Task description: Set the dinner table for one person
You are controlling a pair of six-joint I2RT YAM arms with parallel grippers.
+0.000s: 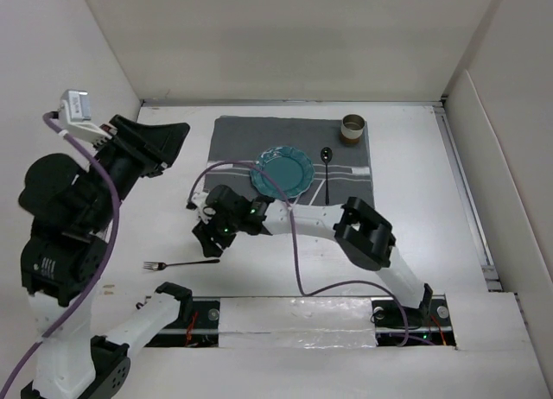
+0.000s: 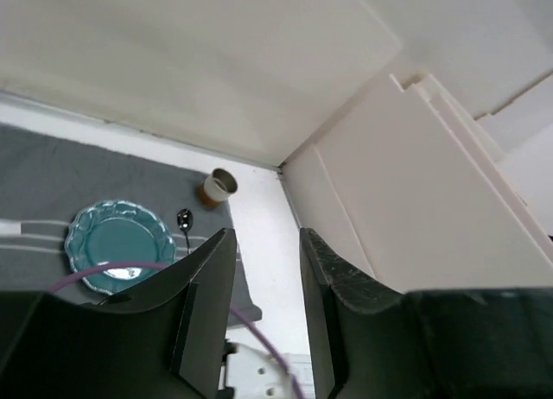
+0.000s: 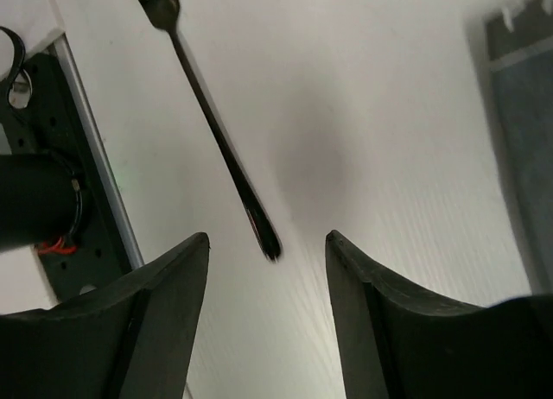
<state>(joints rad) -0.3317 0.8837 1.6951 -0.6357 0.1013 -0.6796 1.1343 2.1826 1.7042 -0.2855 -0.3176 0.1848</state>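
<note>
A black fork lies on the white dinner table, left of centre near the front; in the right wrist view the fork lies just ahead of the fingers. My right gripper is open, low over the fork's handle end, and it shows open in its wrist view. A teal plate, a black spoon and a brown cup sit on the grey striped mat. My left gripper is open and empty, raised at the left.
White walls enclose the table at the back and sides. A purple cable loops over the right arm. The arm base rail runs along the near edge. In the left wrist view the plate, spoon and cup show.
</note>
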